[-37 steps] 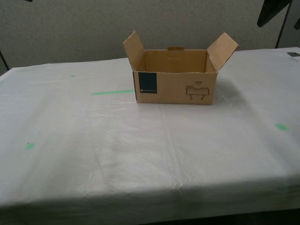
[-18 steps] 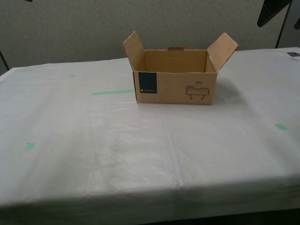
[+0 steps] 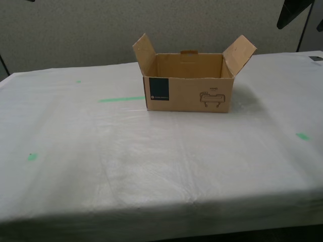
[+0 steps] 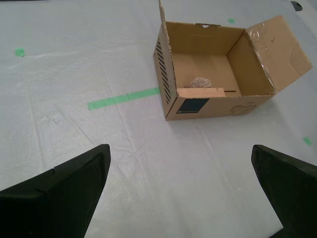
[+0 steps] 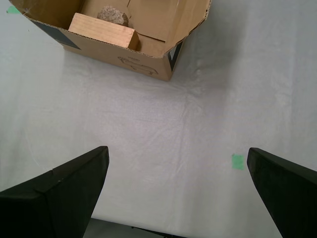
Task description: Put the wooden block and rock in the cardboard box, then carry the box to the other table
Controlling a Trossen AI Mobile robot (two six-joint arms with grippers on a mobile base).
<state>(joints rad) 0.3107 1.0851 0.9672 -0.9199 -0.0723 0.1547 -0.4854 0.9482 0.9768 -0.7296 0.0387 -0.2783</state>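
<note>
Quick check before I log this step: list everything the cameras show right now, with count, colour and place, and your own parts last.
cardboard box: one, brown, flaps open, standing on the table toward its far side in the exterior view.
wooden block: one, pale wood, inside the box against its front wall.
rock: one, beige, inside the box just behind the block.
table: one, covered in wrinkled white sheeting.
green tape marks: several, one long strip beside the box, small bits scattered on the sheeting.
my first gripper: black, open, empty, above the sheeting.
my second gripper: black, open, empty, facing the box.
</note>
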